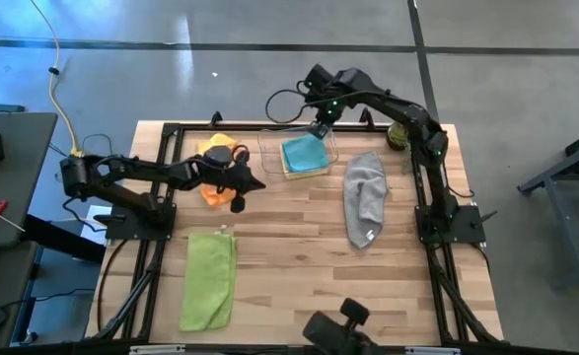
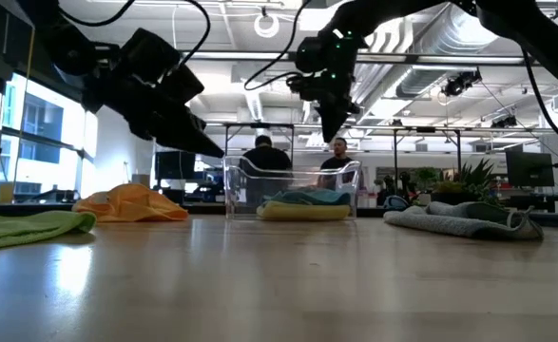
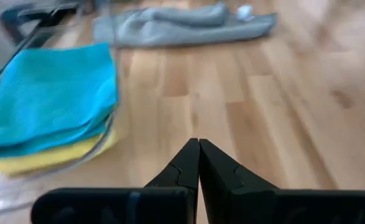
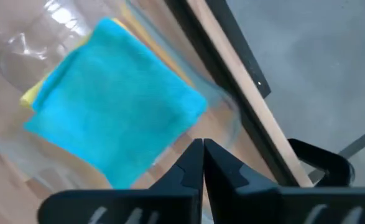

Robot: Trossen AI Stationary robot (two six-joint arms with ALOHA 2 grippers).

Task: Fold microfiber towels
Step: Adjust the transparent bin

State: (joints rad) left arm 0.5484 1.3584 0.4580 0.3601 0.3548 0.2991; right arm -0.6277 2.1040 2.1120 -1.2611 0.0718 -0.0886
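- So far, two towels look finished: the teal towel (image 1: 304, 153) lies folded on the yellow towel (image 3: 51, 158) inside the clear bin (image 1: 269, 150).
- Three remain unfolded: the grey towel (image 1: 365, 197), the lime green towel (image 1: 208, 279) and the crumpled orange towel (image 2: 131, 203).
- Right gripper (image 1: 320, 129) hangs above the bin, closed and empty.
- Left gripper (image 1: 259, 184) is beside the orange towel, also closed, holding nothing.

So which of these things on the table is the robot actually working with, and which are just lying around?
Part of the job:
teal towel, folded on the yellow towel in the clear bin
orange towel
grey towel
lime green towel

Just lying about:
small plant at the table's far edge
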